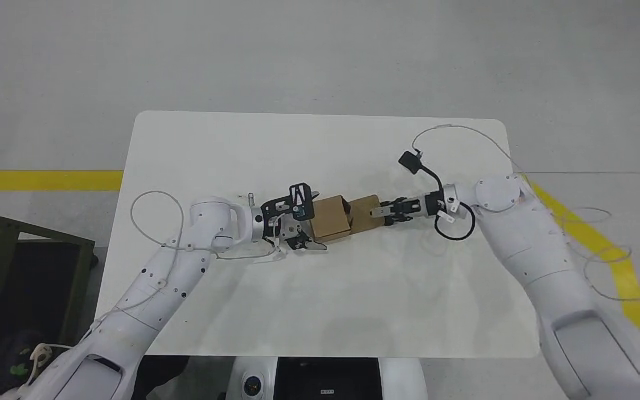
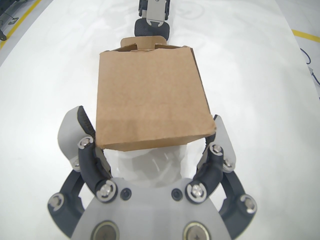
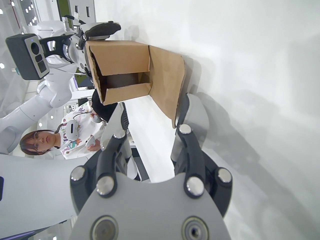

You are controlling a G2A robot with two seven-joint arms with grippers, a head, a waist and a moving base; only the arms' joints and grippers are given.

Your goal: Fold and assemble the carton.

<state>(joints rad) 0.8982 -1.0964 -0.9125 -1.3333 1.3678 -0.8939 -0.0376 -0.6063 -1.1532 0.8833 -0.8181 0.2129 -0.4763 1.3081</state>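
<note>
A brown carton (image 1: 328,220) is held in the air over the middle of the white table (image 1: 200,140). My left gripper (image 1: 297,212) holds the carton's left end. In the left wrist view its fingers (image 2: 85,123) pinch the carton (image 2: 150,96) at both near corners. The right end of the carton (image 3: 120,58) is open and hollow, with one big flap (image 3: 167,83) swung outward. My right gripper (image 3: 156,106) stands open at that flap, whose edge lies against the inside of one finger (image 3: 190,111). In the top view the right gripper (image 1: 383,212) touches the flap (image 1: 363,210).
The right arm's black wrist camera is over the table's back right part. A thin white cable (image 1: 150,215) loops off the left arm. Yellow floor tape (image 1: 60,180) runs beside the table. The table's back and front parts are bare.
</note>
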